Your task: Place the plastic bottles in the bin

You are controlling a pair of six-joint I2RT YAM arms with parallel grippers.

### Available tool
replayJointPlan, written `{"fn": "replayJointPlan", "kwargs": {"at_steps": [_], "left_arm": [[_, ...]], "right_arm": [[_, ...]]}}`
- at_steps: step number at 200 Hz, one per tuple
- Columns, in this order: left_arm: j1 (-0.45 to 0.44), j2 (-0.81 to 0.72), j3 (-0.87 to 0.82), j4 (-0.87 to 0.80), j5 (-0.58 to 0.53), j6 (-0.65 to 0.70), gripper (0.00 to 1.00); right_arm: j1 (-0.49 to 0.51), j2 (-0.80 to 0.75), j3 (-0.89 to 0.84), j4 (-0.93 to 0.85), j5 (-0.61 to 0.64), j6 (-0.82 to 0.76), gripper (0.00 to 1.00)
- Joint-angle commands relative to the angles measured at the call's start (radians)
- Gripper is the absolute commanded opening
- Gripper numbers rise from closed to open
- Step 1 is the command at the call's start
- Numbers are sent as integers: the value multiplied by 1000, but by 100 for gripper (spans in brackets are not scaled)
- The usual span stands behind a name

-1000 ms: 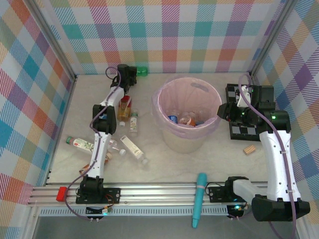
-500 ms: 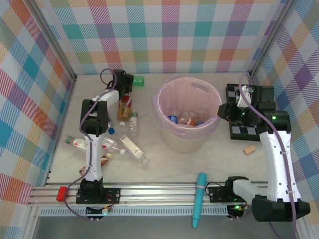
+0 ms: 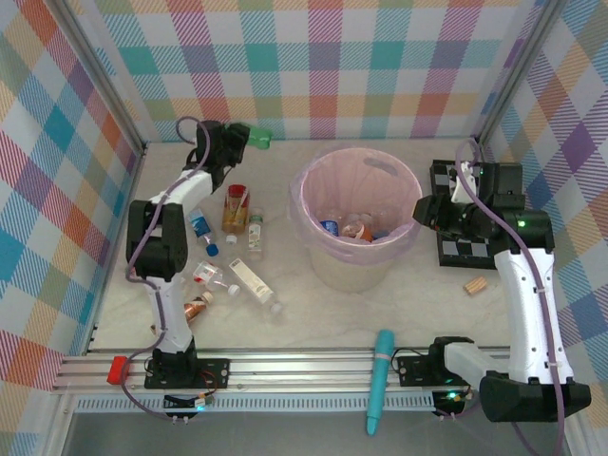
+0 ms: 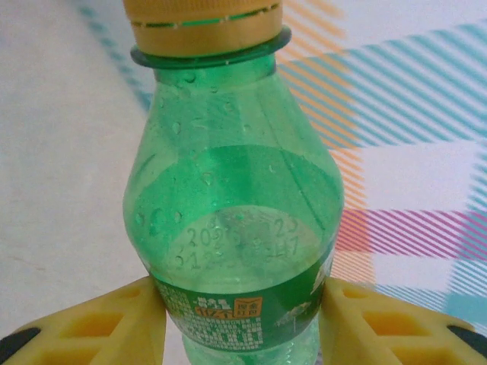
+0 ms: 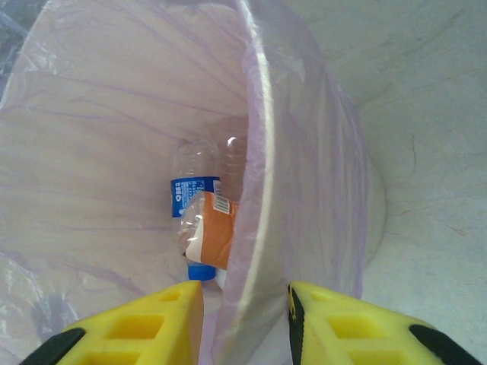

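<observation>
The bin (image 3: 347, 271), lined with a pink bag, is seen standing at the middle of the table (image 3: 418, 304). Several bottles are held in it. Among them a blue-labelled bottle (image 3: 330, 227) and an orange-labelled bottle (image 3: 359, 229) can be made out, lying side by side on the bottom. From the right wrist the same two are seen against the inner wall, the blue-labelled bottle (image 5: 194, 190) partly overlapped by the orange-labelled one (image 5: 213, 239). The right gripper (image 3: 432, 211) is held at the bin's right rim. Its yellow fingers (image 5: 144, 319) are spread apart and the bin's rim is between them. At the back of the table, just left of the bin, a green bottle (image 3: 256, 139) is clamped in the left gripper (image 3: 236, 141). From the left wrist the green bottle (image 4: 236, 213) is seen pinched at its label between both fingers (image 4: 129, 319), with its yellow cap (image 4: 202, 23) pointed away from the wrist. More loose bottles (image 3: 255, 285) are scattered on the table left of the bin, among them one with amber contents (image 3: 236, 207) and one with a blue cap (image 3: 201, 228).
</observation>
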Motion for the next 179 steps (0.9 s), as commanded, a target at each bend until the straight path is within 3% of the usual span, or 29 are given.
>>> {"fn": "replayJointPlan", "kwargs": {"at_steps": [1,44,74,121,147,179], "left_arm": [[3,-169,-11,-33,70,124,50],[1,-472,-84,-279,107,317,51],[-26,-648,-66,-475,144,414,51],[-213,-784,83,-842,76,581,50],[-363,-768,144,-974,-33,652,49],[-484,-687,199,-1093,-151,712,48]], "right_arm": [[32,33,34,39,-32,7,35],[102,94,82,83,-18,27,33],[213,163,117,138,26,46,33],[339,230,135,244,72,110,32],[384,250,141,277,91,145,33],[431,251,108,324,121,168,33]]}}
